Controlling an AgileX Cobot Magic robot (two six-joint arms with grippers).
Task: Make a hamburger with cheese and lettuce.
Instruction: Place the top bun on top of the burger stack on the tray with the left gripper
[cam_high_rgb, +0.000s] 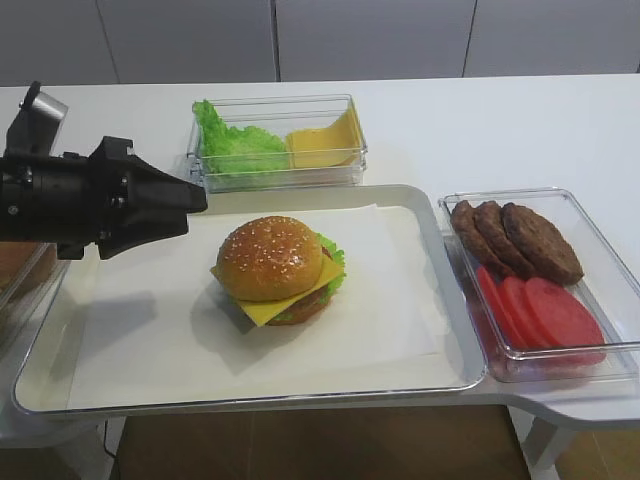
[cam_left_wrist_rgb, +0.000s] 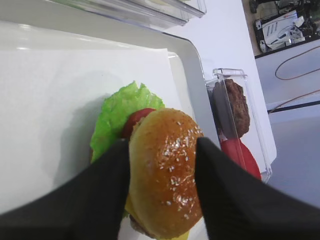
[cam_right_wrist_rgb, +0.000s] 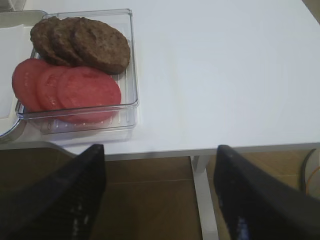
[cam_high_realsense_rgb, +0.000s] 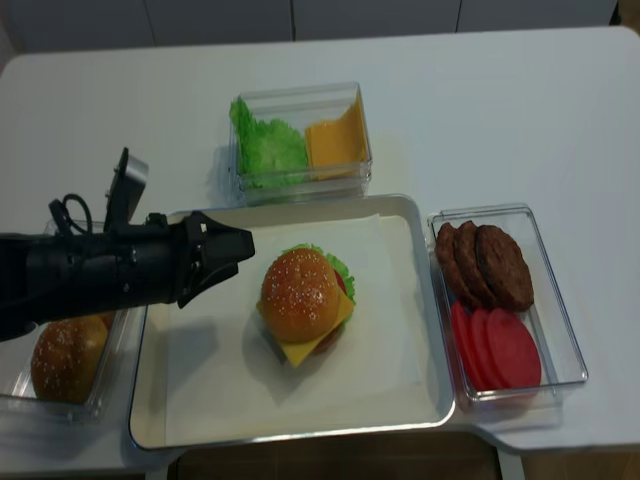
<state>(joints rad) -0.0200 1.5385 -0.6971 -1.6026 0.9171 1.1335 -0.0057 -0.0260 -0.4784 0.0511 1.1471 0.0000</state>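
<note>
White tabletop spreads beneath everything we see; on it a clear box (cam_high_realsense_rgb: 300, 135) holds loose lettuce leaves (cam_high_realsense_rgb: 268, 148) and orange cheese slices (cam_high_realsense_rgb: 335, 140); another clear box (cam_high_realsense_rgb: 505, 300) at the right holds brown patties (cam_high_realsense_rgb: 490, 262) and tomato slices (cam_high_realsense_rgb: 495, 345); a third (cam_high_realsense_rgb: 70, 360) at the left holds a sesame bun (cam_high_realsense_rgb: 65, 358). Between them we find a tray (cam_high_realsense_rgb: 425, 300) lined with paper (cam_high_realsense_rgb: 390, 350), the hamburger (cam_high_realsense_rgb: 303, 303) at its middle, its cheese (cam_high_realsense_rgb: 300, 352) corner and lettuce (cam_high_realsense_rgb: 340, 268) showing under the bun. Our left gripper (cam_high_realsense_rgb: 235, 245) hangs just left of the burger, apart from it, jaws spread and empty; our right gripper (cam_right_wrist_rgb: 160, 195) hangs off the table edge, wide apart, holding nothing.
</note>
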